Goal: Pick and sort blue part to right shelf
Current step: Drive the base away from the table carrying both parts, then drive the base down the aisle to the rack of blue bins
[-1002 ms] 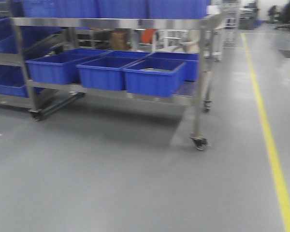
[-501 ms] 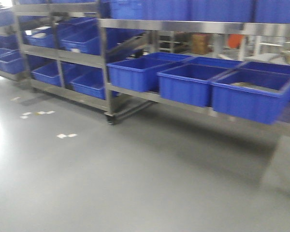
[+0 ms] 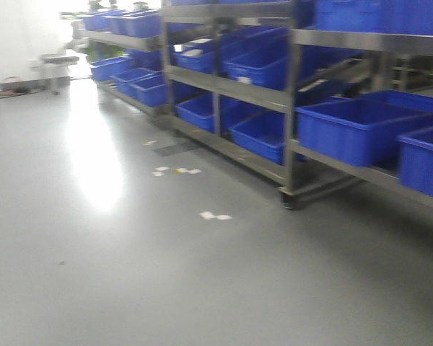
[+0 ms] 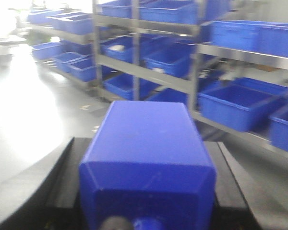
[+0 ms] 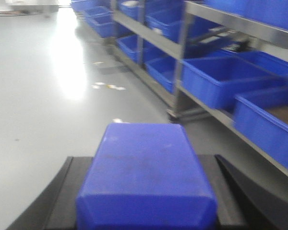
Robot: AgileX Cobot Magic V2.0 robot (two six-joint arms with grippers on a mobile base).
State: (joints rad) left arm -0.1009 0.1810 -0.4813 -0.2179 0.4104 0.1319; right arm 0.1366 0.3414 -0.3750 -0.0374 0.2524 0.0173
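A solid-blue part (image 4: 149, 139) fills the left wrist view, and its sloped near end runs off the bottom edge. My left gripper (image 4: 146, 143) is shut on it, with black fingers (image 4: 62, 177) on both sides. In the right wrist view a second blue block (image 5: 146, 167) with a bevelled near end sits between black fingers (image 5: 62, 191). My right gripper (image 5: 144, 160) is shut on it. The steel shelf (image 3: 361, 40) with blue bins (image 3: 353, 130) stands at the right of the front view. Neither gripper shows in the front view.
More steel racks with blue bins (image 3: 202, 79) run along the right side into the distance. One rack has a caster foot (image 3: 289, 202) on the grey floor. White scraps (image 3: 215, 215) lie on the floor. Bright glare (image 3: 94, 158) covers the left floor.
The front view has swung left. The rack with the three bins slid to the right edge and further racks came into view. The yellow floor line is gone from view.
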